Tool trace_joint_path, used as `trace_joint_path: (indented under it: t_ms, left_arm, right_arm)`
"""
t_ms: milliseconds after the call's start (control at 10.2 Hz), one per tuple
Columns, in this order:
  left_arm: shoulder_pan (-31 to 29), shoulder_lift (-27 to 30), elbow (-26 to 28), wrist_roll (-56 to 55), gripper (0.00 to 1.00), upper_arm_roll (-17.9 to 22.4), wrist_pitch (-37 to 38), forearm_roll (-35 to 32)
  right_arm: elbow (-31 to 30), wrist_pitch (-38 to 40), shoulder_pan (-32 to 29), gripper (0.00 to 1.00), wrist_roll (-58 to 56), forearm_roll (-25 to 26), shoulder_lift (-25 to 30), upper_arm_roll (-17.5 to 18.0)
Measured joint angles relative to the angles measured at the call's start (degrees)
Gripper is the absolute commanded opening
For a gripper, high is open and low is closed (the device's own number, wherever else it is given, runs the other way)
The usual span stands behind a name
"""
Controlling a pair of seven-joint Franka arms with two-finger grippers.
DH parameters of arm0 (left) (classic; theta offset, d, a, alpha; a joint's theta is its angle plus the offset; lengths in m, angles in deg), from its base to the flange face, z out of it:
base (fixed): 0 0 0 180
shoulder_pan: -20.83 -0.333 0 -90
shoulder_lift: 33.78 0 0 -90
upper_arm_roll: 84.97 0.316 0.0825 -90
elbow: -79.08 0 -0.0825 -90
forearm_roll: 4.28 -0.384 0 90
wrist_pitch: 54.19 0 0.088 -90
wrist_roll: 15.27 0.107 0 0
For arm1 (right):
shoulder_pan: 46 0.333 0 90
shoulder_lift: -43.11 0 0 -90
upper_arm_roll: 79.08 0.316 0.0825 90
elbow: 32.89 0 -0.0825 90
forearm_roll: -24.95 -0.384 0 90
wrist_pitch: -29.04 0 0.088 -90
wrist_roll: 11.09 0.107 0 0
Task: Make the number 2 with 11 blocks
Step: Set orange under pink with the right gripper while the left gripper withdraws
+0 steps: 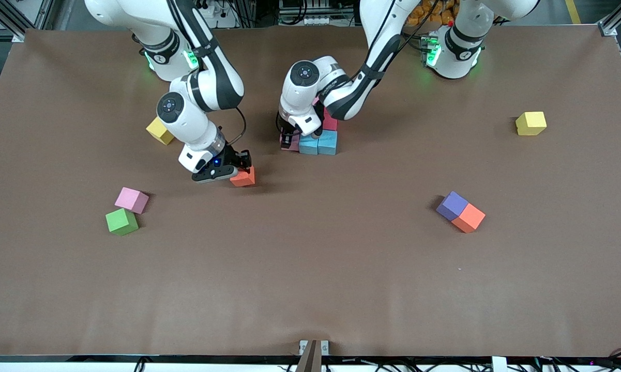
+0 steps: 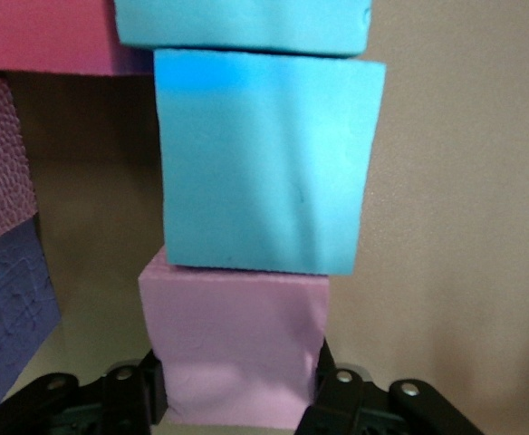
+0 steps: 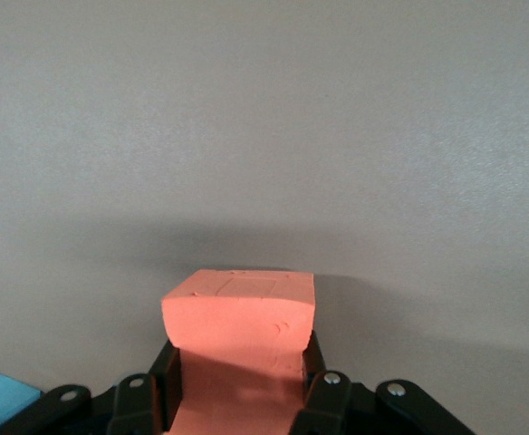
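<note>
Both arms glossy white w/ black joint bands & black cables clipped along the links, round dark caps on wrist joints, green lights glowing at the bases near the tabletop's top edge, each ending in a black tool w/ silver screws, right tool (image 1: 240, 166), left tool (image 1: 291, 135).

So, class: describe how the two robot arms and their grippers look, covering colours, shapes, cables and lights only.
Both arms are glossy white with rounded segments and black bands at the joints. A round dark cap marks each wrist joint, and black cables run along the arms. Green lights glow near both bases. The left gripper and the right gripper are black with two fingers; a small blue light shows on the right one's black mount.
</note>
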Motion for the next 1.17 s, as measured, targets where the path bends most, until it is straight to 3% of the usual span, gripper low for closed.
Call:
trace_joint_path:
  t_ms: [684, 1172]
  left_arm:
    - [-0.42, 0.94, -0.69, 1.95, 1.00, -0.06, 0.12, -0.87]
    - [-1.40, 7.52, -0.13, 10.65, 1.00, -0.64, 7.74, -1.53]
  right_arm:
    - [0.77, 0.00, 3.56, 0.09, 8.81, -0.02, -0.31, 0.03]
    - [1.31, -0.27, 4.87, 0.07, 11.51, -0.03, -1.27, 0.04]
